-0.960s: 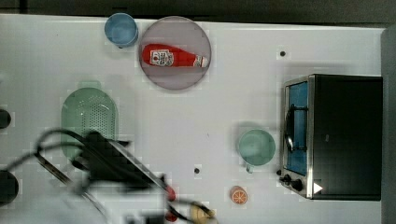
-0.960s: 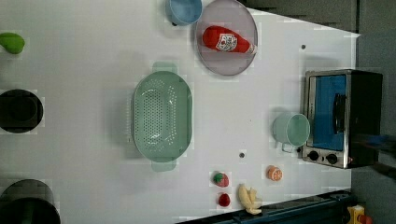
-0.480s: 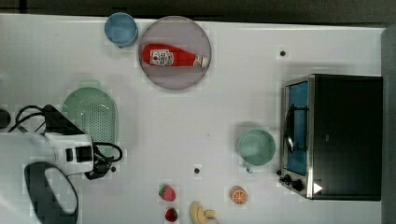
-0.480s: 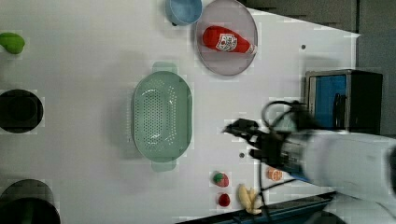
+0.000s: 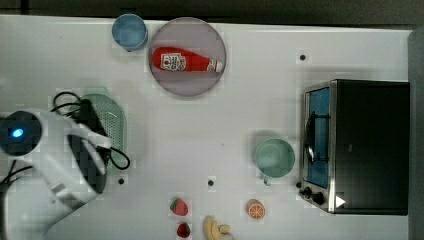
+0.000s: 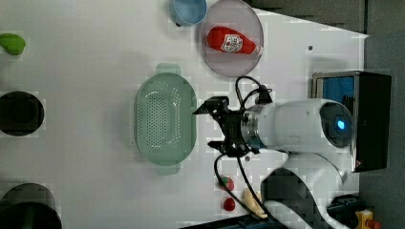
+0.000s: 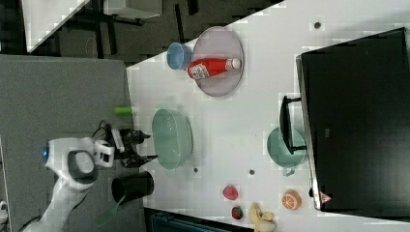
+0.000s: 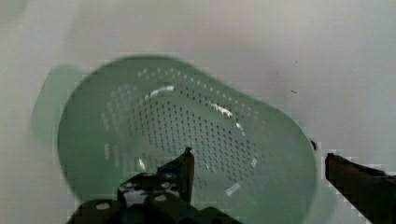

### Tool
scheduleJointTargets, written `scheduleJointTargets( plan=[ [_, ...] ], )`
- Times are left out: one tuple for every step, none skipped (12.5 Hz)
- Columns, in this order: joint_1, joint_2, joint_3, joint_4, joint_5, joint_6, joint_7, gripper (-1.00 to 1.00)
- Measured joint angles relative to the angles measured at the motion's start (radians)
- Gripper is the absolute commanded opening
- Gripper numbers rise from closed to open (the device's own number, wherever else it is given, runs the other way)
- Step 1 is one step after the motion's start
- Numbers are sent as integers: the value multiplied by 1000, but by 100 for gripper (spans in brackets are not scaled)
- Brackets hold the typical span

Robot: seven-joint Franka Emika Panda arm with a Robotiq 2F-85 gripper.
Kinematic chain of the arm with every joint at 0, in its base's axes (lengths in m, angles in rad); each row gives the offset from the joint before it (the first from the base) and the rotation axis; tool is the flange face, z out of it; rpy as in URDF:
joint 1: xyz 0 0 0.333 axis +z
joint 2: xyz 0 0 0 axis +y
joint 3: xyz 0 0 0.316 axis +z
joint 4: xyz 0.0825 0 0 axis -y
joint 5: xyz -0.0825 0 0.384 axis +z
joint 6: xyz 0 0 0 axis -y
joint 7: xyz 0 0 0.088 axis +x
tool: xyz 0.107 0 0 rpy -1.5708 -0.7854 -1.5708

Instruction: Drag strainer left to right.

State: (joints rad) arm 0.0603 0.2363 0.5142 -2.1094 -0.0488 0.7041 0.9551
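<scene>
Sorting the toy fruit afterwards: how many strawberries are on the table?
2. One strawberry sits near the top view's bottom edge; the second strawberry lies just below it, left of the bananas. None looks hidden.

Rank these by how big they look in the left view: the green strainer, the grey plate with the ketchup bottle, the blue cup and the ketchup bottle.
1. strainer
2. plate
3. and 4. ketchup bottle and blue cup look about alike, and the frame's upper edge cuts off part of the cup.
</scene>
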Motion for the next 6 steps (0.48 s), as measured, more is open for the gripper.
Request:
scheduleJointTargets(
  plan=[
    [-5,35,-13,-4,-10,33,59,100],
    [-12,73,-17,-4,-11,73,114,100],
    [-17,114,-19,-4,-25,95,158,100],
    [-16,155,-19,-2,-45,111,202,100],
    [-14,197,-17,0,-52,150,249,100],
    [-11,238,-16,4,-64,182,277,100]
  ],
)
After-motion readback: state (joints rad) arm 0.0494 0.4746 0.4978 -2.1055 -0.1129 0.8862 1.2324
